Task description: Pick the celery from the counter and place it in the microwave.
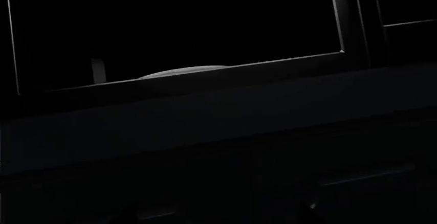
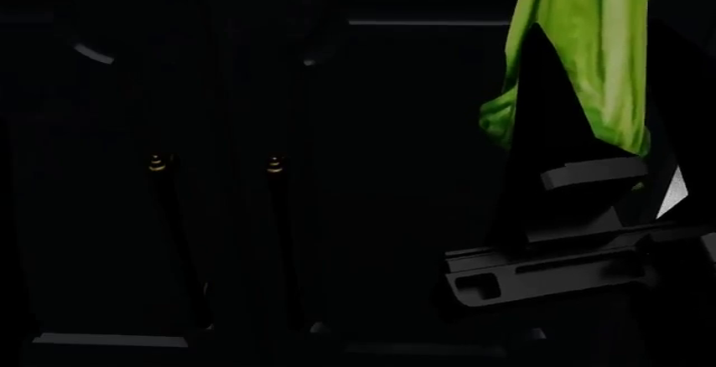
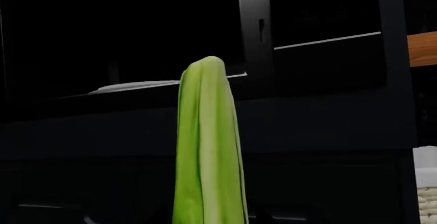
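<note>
The celery (image 2: 582, 40), light-green ribbed stalks, stands upright at the upper right of the head view between the dark fingers of my right gripper (image 2: 599, 74), which is shut on it. In the right wrist view the celery (image 3: 208, 147) rises in front of the open microwave (image 3: 256, 40), whose dark cavity holds a pale round plate (image 3: 136, 86). The left wrist view looks into the same microwave (image 1: 345, 19) and catches the plate's rim (image 1: 184, 71). My left gripper is lost in the dark. The counter cannot be made out in this darkness.
The microwave's control panel (image 3: 328, 9) sits beside the cavity. A wooden edge (image 3: 423, 47) and a pale object (image 3: 427, 178) show at the side of the right wrist view. Dark cabinet fronts with two small brass fittings (image 2: 158, 163) fill the head view.
</note>
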Controlling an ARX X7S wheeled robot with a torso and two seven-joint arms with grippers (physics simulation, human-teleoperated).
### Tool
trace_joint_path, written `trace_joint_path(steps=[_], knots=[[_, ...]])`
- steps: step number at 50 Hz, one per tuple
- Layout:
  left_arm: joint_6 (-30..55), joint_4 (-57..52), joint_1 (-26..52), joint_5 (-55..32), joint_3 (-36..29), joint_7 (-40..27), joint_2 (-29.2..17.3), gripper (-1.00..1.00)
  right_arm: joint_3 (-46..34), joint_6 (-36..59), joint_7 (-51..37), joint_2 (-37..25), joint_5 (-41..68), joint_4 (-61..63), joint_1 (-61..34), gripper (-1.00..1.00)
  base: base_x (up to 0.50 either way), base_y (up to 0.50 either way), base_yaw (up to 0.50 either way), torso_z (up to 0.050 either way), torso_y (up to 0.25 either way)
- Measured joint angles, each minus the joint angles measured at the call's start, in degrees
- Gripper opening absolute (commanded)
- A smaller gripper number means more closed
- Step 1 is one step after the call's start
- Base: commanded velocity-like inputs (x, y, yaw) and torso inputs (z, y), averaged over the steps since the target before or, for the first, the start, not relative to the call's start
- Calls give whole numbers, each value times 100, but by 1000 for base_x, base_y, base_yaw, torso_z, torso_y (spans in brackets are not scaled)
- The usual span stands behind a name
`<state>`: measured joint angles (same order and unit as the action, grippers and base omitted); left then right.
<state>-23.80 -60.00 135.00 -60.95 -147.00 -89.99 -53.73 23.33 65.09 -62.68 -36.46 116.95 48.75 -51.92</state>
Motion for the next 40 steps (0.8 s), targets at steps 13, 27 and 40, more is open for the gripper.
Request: trace_joint_path(steps=[13, 27, 40], knots=[[-165, 0, -1, 319, -363, 0, -92, 100, -97, -40, -44, -75, -20, 65, -135, -100, 196, 0, 0, 0, 0], [-257, 3, -2, 598, -674, 0, -239, 100, -101, -89, -46, -126, -6, 133, -146, -100, 199, 34, 0, 0, 1], [-274, 0, -1, 661, -750, 0, -297, 100, -115, -136, -44, -159, -8, 163, -162, -100, 2, 146, 0, 0, 1]])
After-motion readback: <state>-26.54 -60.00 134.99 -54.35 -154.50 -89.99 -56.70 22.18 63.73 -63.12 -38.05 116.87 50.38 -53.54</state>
